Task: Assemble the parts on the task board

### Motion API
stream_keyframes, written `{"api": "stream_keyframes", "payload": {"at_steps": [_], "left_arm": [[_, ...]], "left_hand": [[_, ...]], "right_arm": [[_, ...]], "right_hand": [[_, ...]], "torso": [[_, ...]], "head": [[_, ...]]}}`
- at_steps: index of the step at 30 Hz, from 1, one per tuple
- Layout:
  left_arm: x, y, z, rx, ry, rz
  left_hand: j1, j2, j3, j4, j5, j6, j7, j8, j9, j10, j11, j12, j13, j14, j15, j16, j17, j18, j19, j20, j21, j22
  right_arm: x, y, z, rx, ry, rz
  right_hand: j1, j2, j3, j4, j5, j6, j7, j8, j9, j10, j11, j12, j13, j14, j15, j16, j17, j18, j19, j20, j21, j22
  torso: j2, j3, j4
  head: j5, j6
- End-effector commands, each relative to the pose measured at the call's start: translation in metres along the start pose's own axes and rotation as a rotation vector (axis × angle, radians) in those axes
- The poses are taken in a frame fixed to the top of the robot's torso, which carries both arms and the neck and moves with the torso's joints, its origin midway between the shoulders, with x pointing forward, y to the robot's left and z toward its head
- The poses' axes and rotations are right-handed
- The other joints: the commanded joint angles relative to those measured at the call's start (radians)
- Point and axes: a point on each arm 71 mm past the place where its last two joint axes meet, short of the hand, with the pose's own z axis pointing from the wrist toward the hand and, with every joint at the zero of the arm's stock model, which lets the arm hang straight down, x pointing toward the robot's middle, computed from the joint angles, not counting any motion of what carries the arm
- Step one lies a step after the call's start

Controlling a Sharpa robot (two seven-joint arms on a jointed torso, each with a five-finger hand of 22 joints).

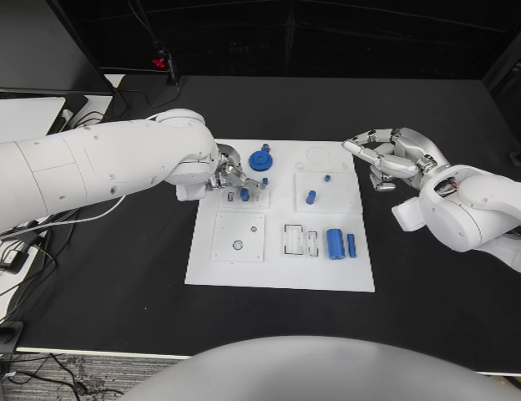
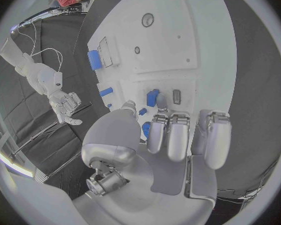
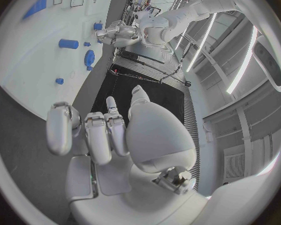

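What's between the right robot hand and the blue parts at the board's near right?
Head view: bare white task board and black table separate the right robot hand from the blue parts.

My left hand (image 1: 227, 178) reaches in from the left, fingers (image 2: 178, 137) curled downward and close together. My right hand (image 1: 391, 160) hovers off to the right, fingers (image 3: 97, 135) loosely curled, gripping nothing.

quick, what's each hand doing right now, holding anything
Left hand: over the task board by a small blue part; whether it grips it cannot be told.
Right hand: open, holding nothing.
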Motion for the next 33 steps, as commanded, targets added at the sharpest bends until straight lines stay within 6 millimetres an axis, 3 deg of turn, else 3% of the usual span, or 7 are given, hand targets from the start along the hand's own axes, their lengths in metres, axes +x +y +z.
{"api": "stream_keyframes", "payload": {"at_steps": [1, 22, 25, 33], "left_arm": [[0.0070, 0.0032, 0.0027, -0.018, 0.034, 0.018], [0.0084, 0.0042, 0.0014, -0.009, 0.042, 0.022], [0.0085, 0.0045, 0.0013, -0.007, 0.045, 0.023], [0.0090, 0.0053, 0.0010, -0.008, 0.051, 0.026]], "left_hand": [[0.009, 0.003, -0.007, -0.001, 0.000, -0.008, 0.001, 0.005, 0.003, 0.104, -0.003, 0.003, 0.263, 0.103, -0.001, 0.001, 0.263, -0.006, 0.104, -0.001, 0.003, 0.263], [0.023, 0.018, -0.010, -0.001, 0.004, -0.008, -0.004, 0.032, 0.028, 0.104, -0.008, 0.003, 0.263, 0.103, -0.004, 0.001, 0.263, -0.006, 0.104, -0.004, 0.003, 0.263], [0.041, 0.019, -0.011, -0.002, 0.033, -0.014, -0.008, 0.037, 0.038, 0.104, -0.011, 0.003, 0.263, 0.103, -0.007, 0.001, 0.263, -0.006, 0.104, -0.007, 0.003, 0.263], [0.075, 0.016, -0.010, -0.003, 0.055, -0.017, -0.012, 0.039, 0.046, 0.104, -0.015, 0.003, 0.263, 0.103, -0.010, 0.001, 0.263, -0.006, 0.104, -0.010, 0.003, 0.263]], "right_arm": [[0.0008, 0.0010, 0.0002, -0.002, 0.009, 0.004], [-0.0003, -0.0001, 0.0002, 0.005, 0.008, 0.003], [-0.0007, -0.0003, 0.0002, 0.006, 0.007, 0.003], [-0.0010, -0.0006, 0.0002, 0.007, 0.006, 0.002]], "right_hand": [[-0.002, 0.009, -0.004, 0.000, 0.002, -0.007, 0.033, 0.004, 0.001, 0.104, 0.004, 0.002, 0.263, 0.104, 0.008, 0.002, 0.263, 0.011, 0.003, 0.002, 0.000, 0.112], [-0.001, 0.009, -0.005, 0.000, 0.002, -0.008, 0.033, 0.006, 0.001, 0.104, 0.004, 0.002, 0.263, 0.104, 0.008, 0.002, 0.263, 0.011, 0.002, 0.002, -0.001, 0.111], [-0.001, 0.009, -0.005, 0.000, 0.002, -0.009, 0.033, 0.006, 0.001, 0.104, 0.004, 0.002, 0.263, 0.104, 0.008, 0.002, 0.263, 0.011, 0.002, 0.002, -0.002, 0.111], [0.000, 0.010, -0.005, 0.000, 0.003, -0.010, 0.033, 0.007, 0.001, 0.104, 0.004, 0.002, 0.263, 0.104, 0.008, 0.002, 0.263, 0.012, 0.001, 0.002, -0.002, 0.110]], "torso": [[0.000, 0.0002, 0.0000], [0.000, -0.0003, -0.0002], [0.000, 0.0001, -0.0001], [0.000, -0.0001, -0.0006]], "head": [[0.001, 0.000], [0.001, 0.000], [0.002, 0.000], [0.000, 0.000]]}}
